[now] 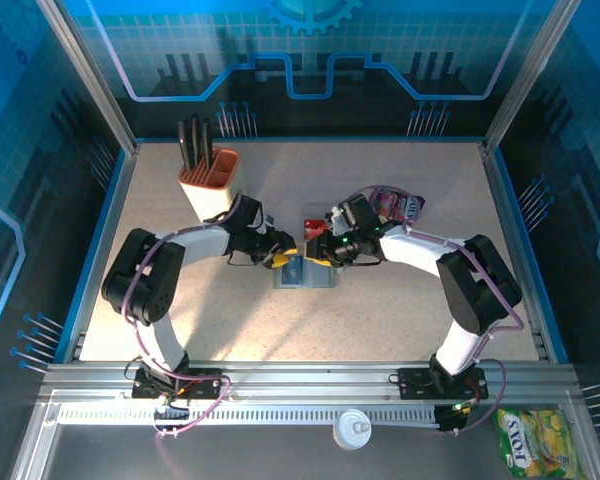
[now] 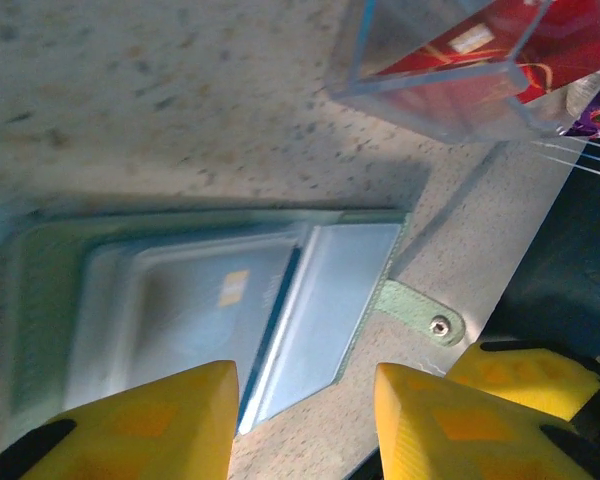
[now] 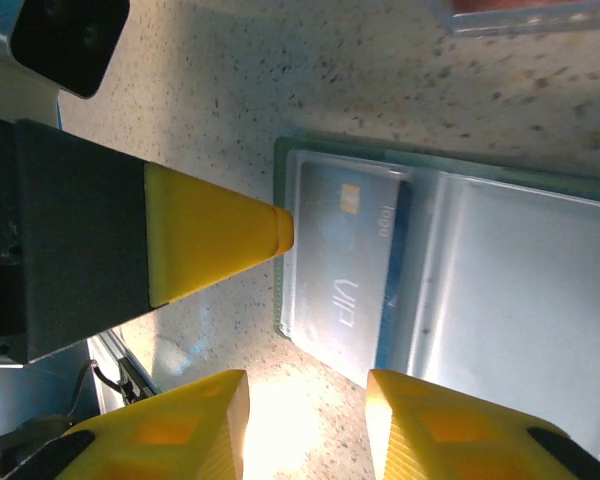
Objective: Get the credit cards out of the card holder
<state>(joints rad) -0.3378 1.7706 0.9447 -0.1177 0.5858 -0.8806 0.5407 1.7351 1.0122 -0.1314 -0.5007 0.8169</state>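
The speckled beige table [image 1: 380,310] fills the middle of the overhead view, and the left arm [image 1: 150,275] and right arm [image 1: 470,275] curve in from the lower corners to meet at its centre. An orange-and-cream knife block [image 1: 208,182] stands at upper left and a pink snack pouch [image 1: 400,205] lies right of centre. The card holder [image 2: 180,300] lies open and flat at the frame's centre, grey-green with two bluish panels, its strap [image 2: 420,318] sticking out to the right. Above it sits a clear plastic box [image 2: 430,95] with red credit cards [image 2: 540,40] inside. A blue card [image 3: 345,260] marked VIP sits in the holder's left pocket. The left gripper [image 2: 305,410] hovers at the holder's upper left corner, fingers moderately apart and gripping nothing; one fingertip [image 3: 278,228] meets the holder's left edge. The right gripper [image 3: 308,420] hangs over the holder's upper part, fingers likewise parted, empty.
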